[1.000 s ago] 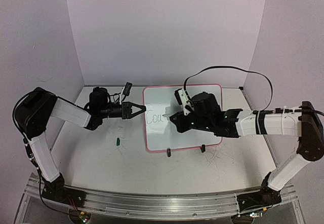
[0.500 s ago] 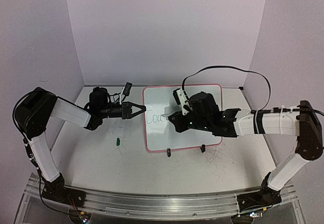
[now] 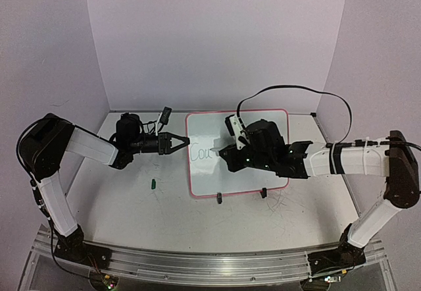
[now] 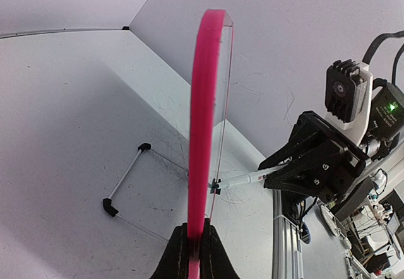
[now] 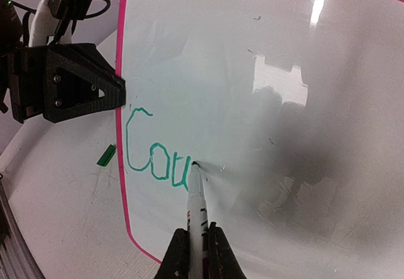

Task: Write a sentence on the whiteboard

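My left gripper (image 3: pixel 179 142) is clamped on the whiteboard (image 3: pixel 210 125) at its left frame edge. One small green piece (image 3: pixel 152 184) lies on the table (image 3: pixel 125 205) just left of the board. The sentence (image 5: pixel 154 156) reads three letters, "Cou". My right gripper (image 5: pixel 196 249) pinches one marker (image 5: pixel 196 203), its tip touching the board. Two black clips (image 3: pixel 219 199) sit at its near edge.

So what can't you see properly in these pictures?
- Top view: the right claw and its arm cover the marker's tip and the writing's end.
- Left wrist view: the whiteboard is edge-on, its face hidden.
- Top view: the small green thing is too small to name.
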You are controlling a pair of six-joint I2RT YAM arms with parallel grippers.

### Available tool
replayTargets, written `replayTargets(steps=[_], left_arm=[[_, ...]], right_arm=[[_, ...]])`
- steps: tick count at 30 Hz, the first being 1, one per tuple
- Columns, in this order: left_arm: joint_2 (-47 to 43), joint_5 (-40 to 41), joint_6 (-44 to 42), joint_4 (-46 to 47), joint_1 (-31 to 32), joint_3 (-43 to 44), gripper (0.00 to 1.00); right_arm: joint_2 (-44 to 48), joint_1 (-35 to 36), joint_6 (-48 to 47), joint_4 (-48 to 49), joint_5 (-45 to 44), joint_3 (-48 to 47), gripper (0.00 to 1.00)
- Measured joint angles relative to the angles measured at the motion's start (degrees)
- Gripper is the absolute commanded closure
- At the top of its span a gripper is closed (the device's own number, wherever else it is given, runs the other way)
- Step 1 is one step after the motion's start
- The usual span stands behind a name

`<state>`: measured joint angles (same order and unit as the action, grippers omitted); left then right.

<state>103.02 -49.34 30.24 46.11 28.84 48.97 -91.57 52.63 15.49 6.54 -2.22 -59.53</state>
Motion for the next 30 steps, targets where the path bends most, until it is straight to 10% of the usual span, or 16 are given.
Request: replayTargets(steps=[30], left_arm=[[0.0,0.04,0.0,-0.02,0.0,0.0,1.0]], right_arm=[[1.22,0.2,1.43,0.36,-0.66,2.86,1.0]])
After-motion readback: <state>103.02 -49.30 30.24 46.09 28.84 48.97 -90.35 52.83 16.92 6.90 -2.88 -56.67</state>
